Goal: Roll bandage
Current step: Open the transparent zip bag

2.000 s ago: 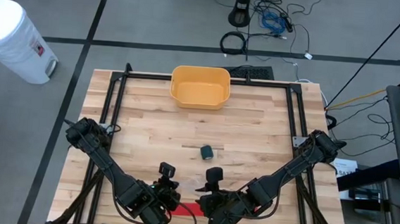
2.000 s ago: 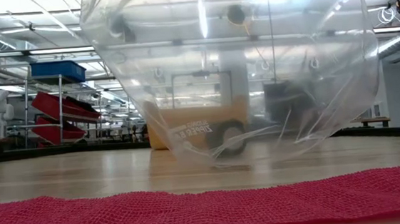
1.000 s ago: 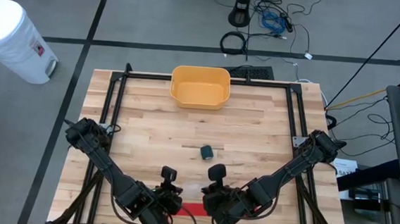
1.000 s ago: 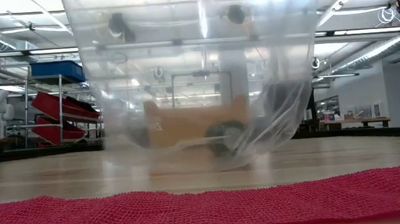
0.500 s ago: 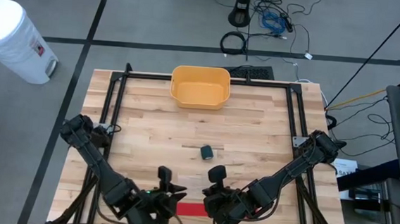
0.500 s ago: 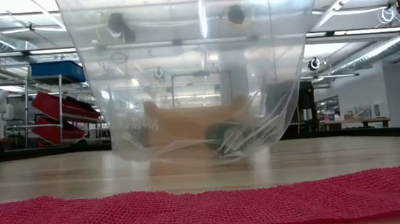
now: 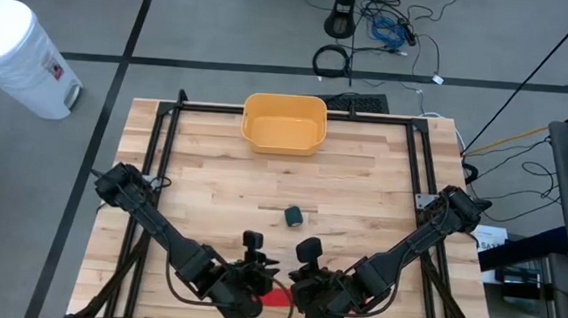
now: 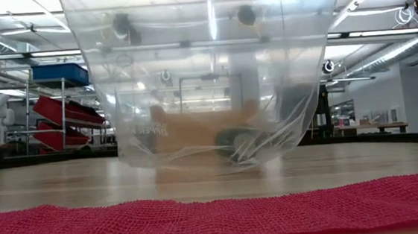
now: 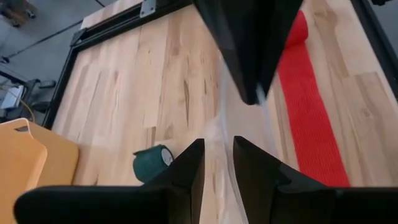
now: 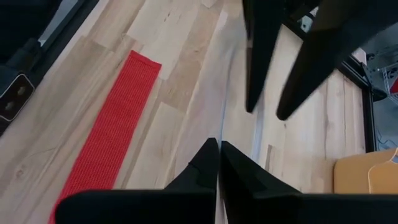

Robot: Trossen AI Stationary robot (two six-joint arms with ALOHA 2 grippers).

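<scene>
Red bandage (image 10: 109, 140): it lies flat as a long strip, with a roll at one end, on the wooden table (image 7: 202, 183), at the near edge, just beside both grippers; in the low view it spans the whole foreground (image 8: 217, 217). Only one end of it is wound, so you should judge the rolling as not finished.

Clear plastic bag (image 8: 206, 80): it hangs upright above the table between the two grippers, its mouth not stretched wide; the low view shows its bottom resting on or just over the wood.

Left gripper (image 7: 254, 277): its fingers stand slightly apart, a thin edge of the bag's film running between them; they do not pinch it firmly.

Right gripper (image 7: 305, 283): its fingers are pressed together on the bag's film.

Small dark green roll (image 7: 293, 216): it sits mid-table, well apart from the bandage.

Yellow tub (image 7: 284, 123): it stands at the far edge.

What is left for you: free a gripper from the bag, take one end of the strip, and wind it.
</scene>
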